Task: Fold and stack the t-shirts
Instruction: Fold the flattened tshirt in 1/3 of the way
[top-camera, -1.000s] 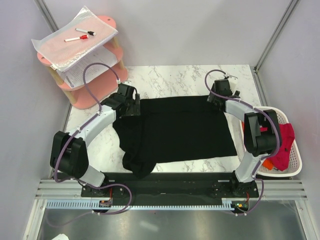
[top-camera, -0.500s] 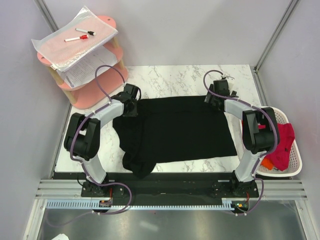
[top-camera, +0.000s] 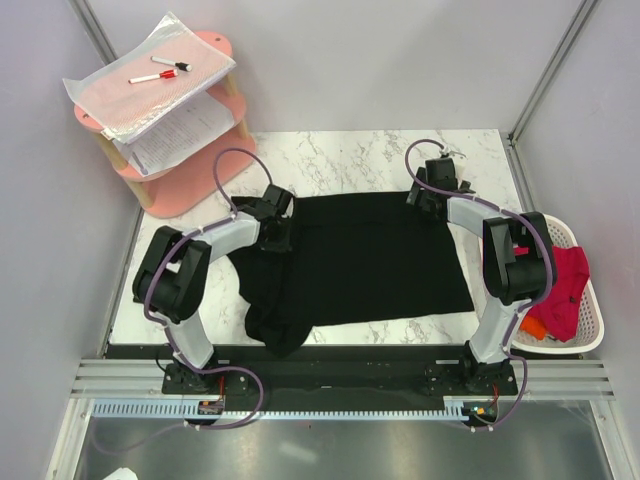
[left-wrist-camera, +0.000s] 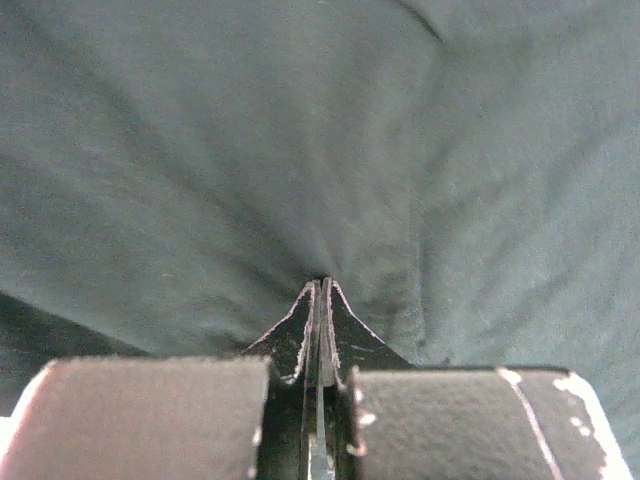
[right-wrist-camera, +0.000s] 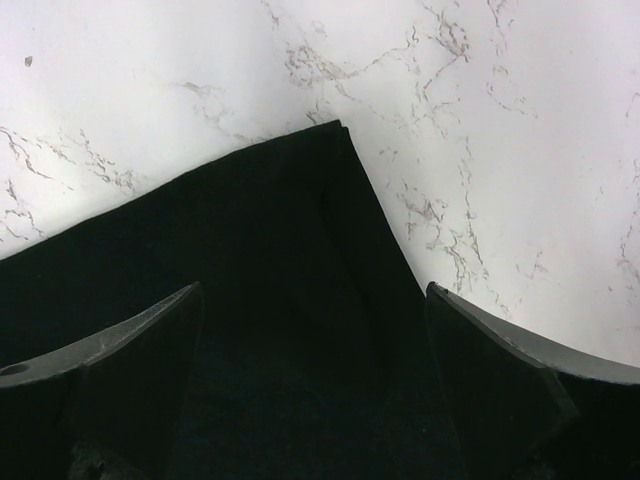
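Observation:
A large black t-shirt (top-camera: 360, 260) lies spread on the marble table (top-camera: 340, 160), its lower left part bunched. My left gripper (top-camera: 279, 238) rests on the shirt's upper left area. In the left wrist view this gripper (left-wrist-camera: 320, 287) is shut on a pinch of the black t-shirt (left-wrist-camera: 300, 150), and the cloth puckers at the tips. My right gripper (top-camera: 432, 204) hovers over the shirt's far right corner. Its jaws (right-wrist-camera: 312, 292) stand wide open, straddling that corner of the black t-shirt (right-wrist-camera: 260, 260). A red t-shirt (top-camera: 568, 285) and a bit of orange cloth (top-camera: 536, 328) lie in the basket.
A white slatted basket (top-camera: 598, 325) sits off the table's right edge. A pink three-tier shelf (top-camera: 215, 45) with papers and markers stands at the far left corner. Grey walls close in on both sides.
My left gripper slid right onto the shirt and shut on a fold of the cloth. The right gripper stayed open and barely shifted.

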